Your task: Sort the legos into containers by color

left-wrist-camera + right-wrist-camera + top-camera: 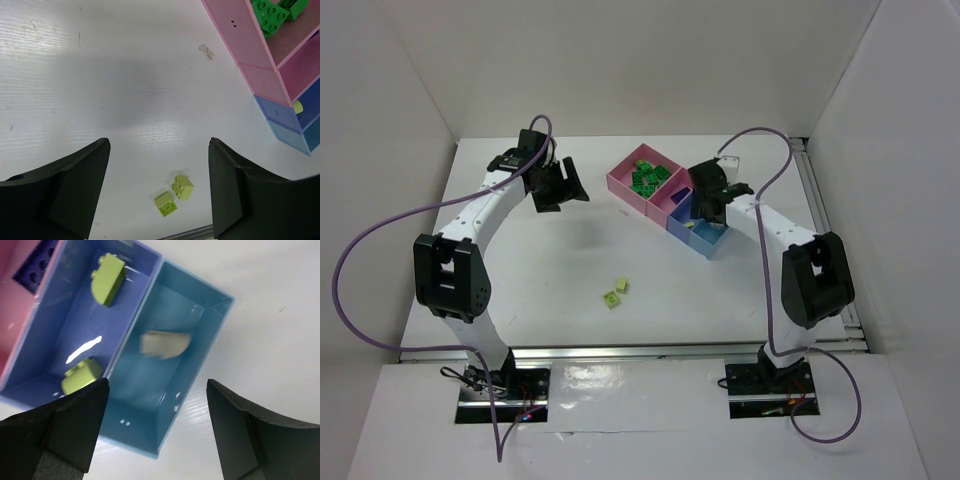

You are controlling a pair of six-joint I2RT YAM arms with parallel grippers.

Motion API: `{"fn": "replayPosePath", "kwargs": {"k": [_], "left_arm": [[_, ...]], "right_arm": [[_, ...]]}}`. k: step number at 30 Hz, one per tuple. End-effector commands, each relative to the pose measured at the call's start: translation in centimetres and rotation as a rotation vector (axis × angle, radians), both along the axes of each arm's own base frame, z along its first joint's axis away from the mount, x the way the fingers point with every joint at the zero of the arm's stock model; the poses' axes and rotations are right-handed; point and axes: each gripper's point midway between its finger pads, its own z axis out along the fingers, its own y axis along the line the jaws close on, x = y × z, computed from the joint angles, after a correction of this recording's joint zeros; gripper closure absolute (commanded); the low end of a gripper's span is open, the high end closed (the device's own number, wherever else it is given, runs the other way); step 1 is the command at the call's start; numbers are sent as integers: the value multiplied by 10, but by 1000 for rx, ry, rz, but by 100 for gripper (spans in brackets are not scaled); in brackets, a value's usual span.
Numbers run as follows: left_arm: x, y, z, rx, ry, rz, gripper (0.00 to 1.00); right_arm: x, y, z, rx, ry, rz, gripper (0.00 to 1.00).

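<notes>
The left pincer is hanging released and empty over the far-left desk. Two pale yellow-green legos are lying side by side on the near-centre desk. The large pink bin is holding dark green legos. The small pink bin is holding a dark blue-purple lego. The violet bin is holding two yellow-green bricks. The light blue bin is holding a beige lego. The right pincer is hovering released above the light blue bin.

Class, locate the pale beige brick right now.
Right wrist view: the beige brick is inside the light blue bin, beside the violet bin holding two yellow-green bricks.
</notes>
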Motion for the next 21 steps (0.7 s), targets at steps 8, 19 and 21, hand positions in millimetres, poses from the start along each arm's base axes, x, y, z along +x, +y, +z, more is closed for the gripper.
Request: {"fn": "replayPosePath", "kwargs": {"k": [8,19,21], "left_arm": [[4,2,12,15,-34,-1,17],[3,0,18,6,-41,-7,17],[3,0,18,6,-41,-7,17]], "right_arm": [[-80,190,21,224,13,652,17],[-127,269,-39,288,199,662,13],[-126,270,-50,282,220,648,16]]}}
